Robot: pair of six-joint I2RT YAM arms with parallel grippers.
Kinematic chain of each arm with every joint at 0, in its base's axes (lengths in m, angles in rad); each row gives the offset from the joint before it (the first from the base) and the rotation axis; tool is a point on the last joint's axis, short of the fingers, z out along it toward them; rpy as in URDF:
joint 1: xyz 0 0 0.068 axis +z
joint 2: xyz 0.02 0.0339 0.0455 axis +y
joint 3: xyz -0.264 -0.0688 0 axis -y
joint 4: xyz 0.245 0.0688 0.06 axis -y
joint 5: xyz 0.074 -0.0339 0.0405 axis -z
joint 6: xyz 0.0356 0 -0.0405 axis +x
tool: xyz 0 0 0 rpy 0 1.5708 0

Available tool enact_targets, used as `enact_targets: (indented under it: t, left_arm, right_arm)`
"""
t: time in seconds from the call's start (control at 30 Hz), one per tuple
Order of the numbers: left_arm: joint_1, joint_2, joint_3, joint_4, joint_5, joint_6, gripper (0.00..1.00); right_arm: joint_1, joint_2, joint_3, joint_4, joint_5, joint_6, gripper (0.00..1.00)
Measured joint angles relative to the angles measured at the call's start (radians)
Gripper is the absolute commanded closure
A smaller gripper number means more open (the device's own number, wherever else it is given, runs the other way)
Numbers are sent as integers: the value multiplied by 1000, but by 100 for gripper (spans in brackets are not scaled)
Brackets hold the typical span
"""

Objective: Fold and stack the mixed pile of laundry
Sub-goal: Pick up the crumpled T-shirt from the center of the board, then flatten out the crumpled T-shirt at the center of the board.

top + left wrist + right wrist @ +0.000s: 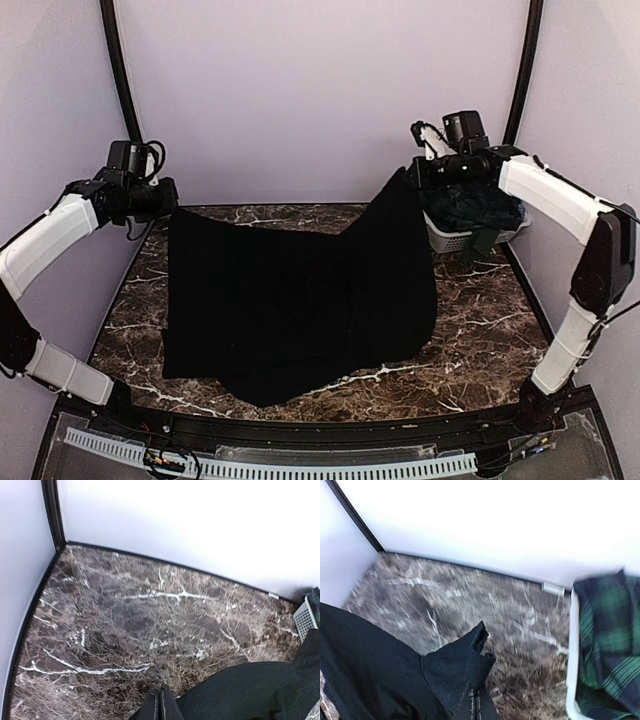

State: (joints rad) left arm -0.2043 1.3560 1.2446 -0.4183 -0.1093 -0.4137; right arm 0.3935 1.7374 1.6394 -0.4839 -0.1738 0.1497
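Black cloth, green-and-navy tartan skirt, white basket, brown white-veined marble table.

Dark marble tbl w/ white veins; white slatted basket sat far-right corner, by pale back wall.

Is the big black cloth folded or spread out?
Spread out. The black cloth hangs wide between the left tool and right tool, each shut on a top corner, its bottom edge lying on the table.
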Motion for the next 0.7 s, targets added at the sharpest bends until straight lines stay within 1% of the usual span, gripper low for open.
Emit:
enact_targets:
  t: [0.1, 0.13, 0.17, 0.2, 0.27, 0.3, 0.4, 0.43, 0.47, 0.5, 0.53, 0.6, 0.67, 0.7]
  left_arm:
    - [5, -23, 53, -13, -20, -3, 100]
    - [9, -8, 76, -14, -21, -6, 100]
    - [19, 24, 111, -13, -19, -9, 100]
    - [32, 66, 155, -10, -13, -13, 100]
    - [65, 180, 270, 0, 5, -17, 100]
    - [79, 235, 328, 3, 10, -17, 100]
    - [124, 469, 665, -12, 48, -16, 100]
    - [137, 538, 780, -6, 66, -16, 100]
    - [147, 589, 880, -6, 82, -16, 100]
    - [154, 623, 959, -3, 98, -15, 100]
    - [158, 643, 1020, -4, 114, -14, 100]
    - [168, 657, 1125, 6, 145, -13, 100]
    - [172, 637, 1185, 50, 171, -13, 100]
    - [172, 612, 1191, 81, 182, -12, 100]
  right_arm:
    - [0, -65, 42, 15, -7, 2, 100]
    - [0, -47, 112, 11, -6, 0, 100]
    - [0, -39, 130, 17, -6, -2, 100]
    - [-2, 3, 208, -12, -6, -3, 100]
    - [-5, 118, 396, -33, -9, -3, 100]
    - [-8, 190, 517, -62, -8, -3, 100]
    - [-20, 439, 963, -146, -8, 1, 100]
    - [-25, 500, 1083, -159, -9, 5, 100]
    - [-29, 521, 1130, -160, -9, 10, 100]
    - [-34, 517, 1137, -156, -10, 14, 100]
    - [-38, 490, 1106, -140, -10, 21, 100]
    - [-44, 364, 934, -68, -11, 29, 100]
    - [-47, 258, 831, -21, -14, 30, 100]
    - [-48, 213, 810, 7, -17, 28, 100]
